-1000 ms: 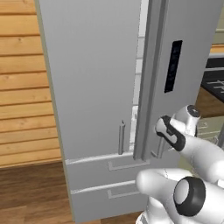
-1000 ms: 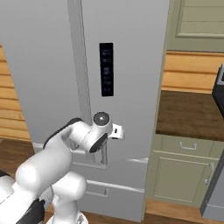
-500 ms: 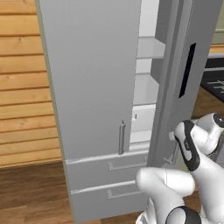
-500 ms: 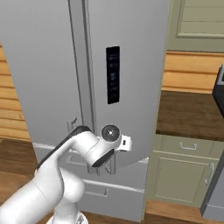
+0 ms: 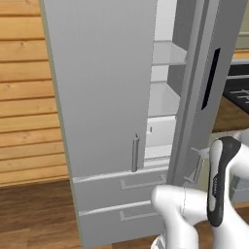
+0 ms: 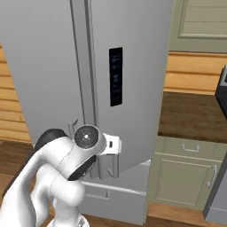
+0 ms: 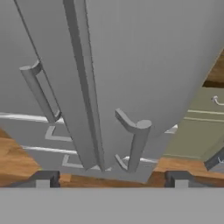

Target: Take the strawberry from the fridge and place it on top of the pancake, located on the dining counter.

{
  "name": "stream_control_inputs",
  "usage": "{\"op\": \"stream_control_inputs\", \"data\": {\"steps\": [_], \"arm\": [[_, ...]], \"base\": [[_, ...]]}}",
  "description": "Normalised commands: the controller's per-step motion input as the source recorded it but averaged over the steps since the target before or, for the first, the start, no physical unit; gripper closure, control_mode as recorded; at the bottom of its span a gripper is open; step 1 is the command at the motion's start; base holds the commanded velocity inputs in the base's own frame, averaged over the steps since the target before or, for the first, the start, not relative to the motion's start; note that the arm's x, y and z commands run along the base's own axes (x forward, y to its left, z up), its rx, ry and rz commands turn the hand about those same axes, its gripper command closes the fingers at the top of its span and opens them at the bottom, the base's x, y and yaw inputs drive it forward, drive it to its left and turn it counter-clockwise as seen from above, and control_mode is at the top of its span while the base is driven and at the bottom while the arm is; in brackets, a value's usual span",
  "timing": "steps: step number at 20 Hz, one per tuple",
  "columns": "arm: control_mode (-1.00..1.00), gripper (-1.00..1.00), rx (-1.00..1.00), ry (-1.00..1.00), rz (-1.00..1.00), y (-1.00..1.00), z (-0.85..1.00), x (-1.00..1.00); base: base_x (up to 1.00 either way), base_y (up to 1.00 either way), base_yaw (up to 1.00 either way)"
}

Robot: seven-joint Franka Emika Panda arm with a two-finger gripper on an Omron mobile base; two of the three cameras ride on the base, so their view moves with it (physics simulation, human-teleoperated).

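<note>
While the tall light grey French-door fridge (image 5: pixel 112 97) stands ajar with its pale shelves showing, the fingers (image 7: pixel 111 177) are spread wide and empty before the vertical bar handle (image 7: pixel 136 142) — no strawberry visible, a soft fragile berry likely needing a gentle hold around its sides.

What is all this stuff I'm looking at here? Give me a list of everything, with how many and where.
tall light grey fridge: one, grey, centre, right door swung partly open
vertical bar handles: two, grey, low on the doors
pale shelves: several, whitish, inside the opening
lower drawers: two, grey, under the doors
dark display panel: one, black, on the right door
green-grey cabinets: a few, right of the fridge
wooden plank wall: tan, left
white arm's pincer: one, dark tips spread, facing the right handle
</note>
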Motion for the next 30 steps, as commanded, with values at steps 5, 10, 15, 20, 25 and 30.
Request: {"op": "stream_control_inputs", "data": {"steps": [5, 10, 15, 20, 25, 30], "arm": [[-1.00, -1.00, -0.38, 0.07, -0.02, 0.95, 1.00, -0.60], [-1.00, -1.00, -0.45, 0.12, 0.00, 0.94, 1.00, -0.31], [-1.00, -1.00, -0.46, 0.18, -0.01, 0.95, 0.72, -0.01], [-1.00, -1.00, -0.52, 0.30, 0.00, 0.21, 0.29, 0.60], [-1.00, -1.00, -0.47, 0.39, 0.00, -0.06, 0.06, 0.76], [-1.00, -1.00, -0.30, 0.38, 0.07, -0.18, -0.01, 0.62]], "base": [[0.00, 0.00, 0.00], [0.00, 0.00, 0.00], [0.00, 0.00, 0.00], [0.00, 0.00, 0.00], [0.00, 0.00, 0.00], [0.00, 0.00, 0.00]]}}
